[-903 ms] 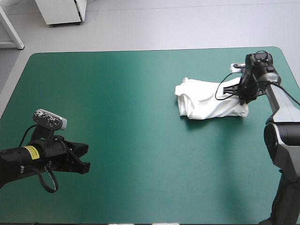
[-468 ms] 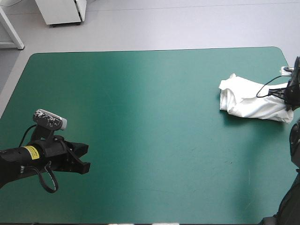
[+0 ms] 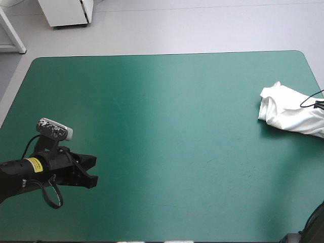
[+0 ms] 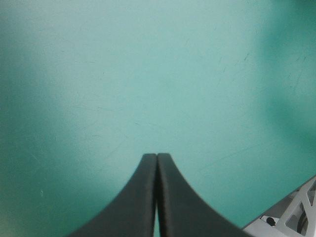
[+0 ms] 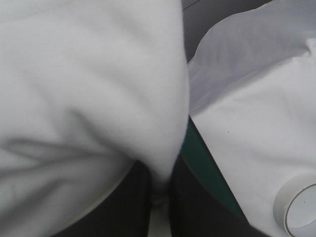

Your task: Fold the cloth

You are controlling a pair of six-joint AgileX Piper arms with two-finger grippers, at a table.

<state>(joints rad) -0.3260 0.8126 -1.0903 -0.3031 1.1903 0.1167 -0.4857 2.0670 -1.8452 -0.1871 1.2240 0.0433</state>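
- The counter point(image 3: 162, 126) with its teal-green cover fills most of what you see from above. The stretch ahead of the left jaws is bare cover.
- The T-shirt point(image 3: 286, 109) is a white, bunched bundle. It lies far across the counter from the left jaws, at the counter's right edge, and its right part runs out of the high view.
- In the right wrist view the T-shirt point(image 5: 89, 74) is a broad white field of soft folds. It bulges over and ahead of the right jaws, and a fold of it runs down between them.
- Your left arm point(image 3: 30, 169) reaches in over the near left part of the counter, well apart from the T-shirt.
- The left jaws are closed on nothing: the two black fingers point(image 4: 143, 197) meet in one pointed arch, with only cover ahead of them and under them.
- The right jaws are out of the high view. In the wrist view they are all but closed and gripping the T-shirt, the black fingers point(image 5: 133, 207) pinching a thin white pleat at the middle.
- A narrow strip of teal-green cover point(image 5: 202, 168) shows just beside the right jaws.
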